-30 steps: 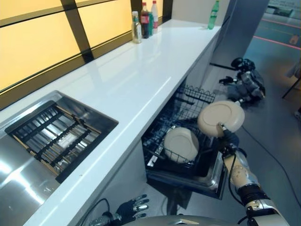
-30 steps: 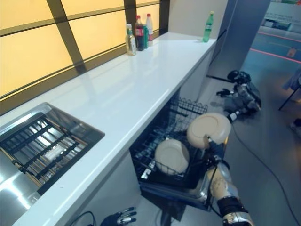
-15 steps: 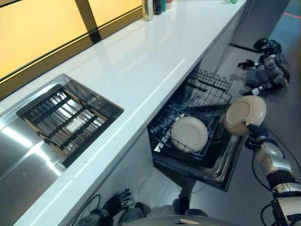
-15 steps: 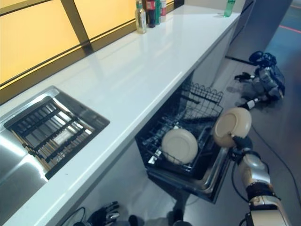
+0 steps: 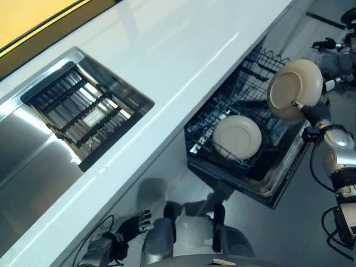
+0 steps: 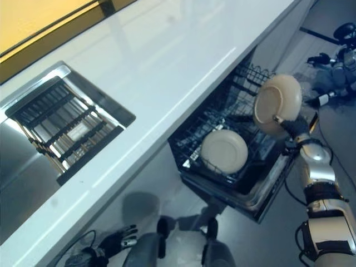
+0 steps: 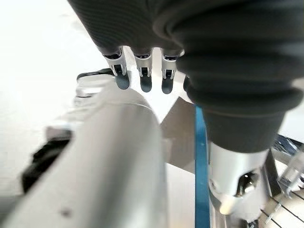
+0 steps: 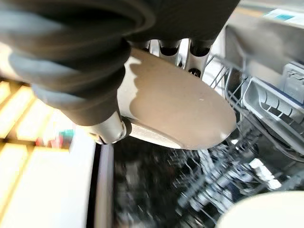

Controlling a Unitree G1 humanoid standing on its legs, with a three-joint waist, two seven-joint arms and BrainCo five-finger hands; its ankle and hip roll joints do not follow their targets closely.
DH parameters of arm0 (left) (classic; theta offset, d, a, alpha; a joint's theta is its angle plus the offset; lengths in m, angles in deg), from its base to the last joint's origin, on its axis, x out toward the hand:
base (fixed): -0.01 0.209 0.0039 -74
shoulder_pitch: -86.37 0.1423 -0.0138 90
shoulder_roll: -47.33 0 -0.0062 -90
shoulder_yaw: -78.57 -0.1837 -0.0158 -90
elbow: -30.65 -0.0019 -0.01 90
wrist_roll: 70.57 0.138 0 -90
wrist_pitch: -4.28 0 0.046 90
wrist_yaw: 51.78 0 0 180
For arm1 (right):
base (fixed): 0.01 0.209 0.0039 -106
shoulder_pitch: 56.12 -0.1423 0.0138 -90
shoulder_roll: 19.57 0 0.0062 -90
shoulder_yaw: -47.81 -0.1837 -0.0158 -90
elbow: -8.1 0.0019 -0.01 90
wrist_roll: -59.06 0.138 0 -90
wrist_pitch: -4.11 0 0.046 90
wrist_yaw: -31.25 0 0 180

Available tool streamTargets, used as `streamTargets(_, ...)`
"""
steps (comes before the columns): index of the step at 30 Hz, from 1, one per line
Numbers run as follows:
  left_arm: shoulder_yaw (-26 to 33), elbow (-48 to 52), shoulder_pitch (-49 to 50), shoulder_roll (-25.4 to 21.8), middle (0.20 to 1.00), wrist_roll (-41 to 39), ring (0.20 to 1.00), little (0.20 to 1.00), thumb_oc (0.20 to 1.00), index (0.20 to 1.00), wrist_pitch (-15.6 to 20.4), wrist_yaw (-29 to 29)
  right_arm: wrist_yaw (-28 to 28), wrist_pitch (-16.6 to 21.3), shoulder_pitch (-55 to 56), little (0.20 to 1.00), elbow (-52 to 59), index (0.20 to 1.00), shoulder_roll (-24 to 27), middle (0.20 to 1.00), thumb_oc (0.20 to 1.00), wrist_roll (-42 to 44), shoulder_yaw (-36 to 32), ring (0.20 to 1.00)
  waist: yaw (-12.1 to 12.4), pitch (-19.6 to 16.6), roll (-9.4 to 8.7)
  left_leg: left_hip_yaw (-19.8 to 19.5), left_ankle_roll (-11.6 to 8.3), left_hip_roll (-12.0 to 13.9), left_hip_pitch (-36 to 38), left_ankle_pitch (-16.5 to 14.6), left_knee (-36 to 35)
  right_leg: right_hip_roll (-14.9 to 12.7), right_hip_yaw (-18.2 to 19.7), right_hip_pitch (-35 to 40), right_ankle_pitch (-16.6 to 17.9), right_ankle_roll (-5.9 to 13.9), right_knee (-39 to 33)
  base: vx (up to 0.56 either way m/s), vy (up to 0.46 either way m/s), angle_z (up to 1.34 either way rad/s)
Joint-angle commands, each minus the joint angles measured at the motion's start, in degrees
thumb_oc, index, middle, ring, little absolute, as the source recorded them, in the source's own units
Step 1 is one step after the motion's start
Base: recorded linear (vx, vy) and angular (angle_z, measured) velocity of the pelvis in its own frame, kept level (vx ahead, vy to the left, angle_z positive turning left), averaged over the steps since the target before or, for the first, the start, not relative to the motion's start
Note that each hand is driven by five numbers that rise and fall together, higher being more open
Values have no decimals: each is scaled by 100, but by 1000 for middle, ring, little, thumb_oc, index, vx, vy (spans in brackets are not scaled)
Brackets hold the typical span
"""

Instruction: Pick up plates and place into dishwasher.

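Observation:
My right hand is shut on the lower rim of a beige plate, holding it nearly upright above the right side of the pulled-out dishwasher rack. The right wrist view has the same plate under my fingers, with the wire rack below it. A second beige plate stands tilted in the rack's front half. My left hand hangs low by the counter front, fingers straight and holding nothing.
The white countertop runs along the left, with a steel sink holding a black slatted drainer. The open dishwasher door juts out under the rack. Dark equipment lies on the floor at the far right.
The whole view has shifted as the camera tilted down. My right hand has lowered the plate a little over the rack's right side. The left hand stays low.

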Motion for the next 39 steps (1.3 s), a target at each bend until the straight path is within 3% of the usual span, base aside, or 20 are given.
streamTargets(1,-161,379,338,-295,1000,-161,1000,1000,1000,1000,3,120,-179,541,-295,200,16,200,291,200,200,-338,229,200,179,-309,-199,-435,-271,484,-616,792,-132,-437,0,299,-541,278,528,16,-32,10)
streamTargets(8,-203,695,195,-422,1000,-338,1000,1000,1000,1000,14,142,568,768,-606,200,-492,200,480,200,200,-2320,953,200,275,-199,-152,-485,-268,467,-672,905,-211,-447,-99,315,-555,287,546,-22,-2,9)
streamTargets(14,-273,862,110,-525,1000,-374,1000,1000,1000,1000,61,142,966,739,-888,200,-682,200,518,200,200,-3048,1295,200,351,-100,-139,-480,-243,440,-729,920,-203,-480,-164,350,-522,318,493,-31,-3,1)
streamTargets(23,-272,1133,36,-691,1000,-515,1000,1000,1000,1000,-6,149,1211,758,-1234,200,-963,200,675,200,200,-3677,1733,200,446,16,-160,-516,-237,412,-891,953,-187,-479,-204,319,-503,330,430,-16,-12,2)
streamTargets(31,-351,1308,-93,-861,1000,-606,1000,1000,1000,1000,45,173,1772,506,-1629,200,-1375,200,675,200,200,-4248,2032,200,543,148,-172,-578,-215,372,-1035,1023,-270,-448,-245,202,-469,326,386,-32,-19,2)
streamTargets(39,-404,1544,-209,-972,1000,-775,1000,1000,1000,1000,36,122,1809,411,-2086,200,-1404,200,702,200,200,-4518,2448,200,624,210,-172,-640,-200,314,-1222,1036,-243,-445,-290,39,-487,308,430,-20,-12,5)
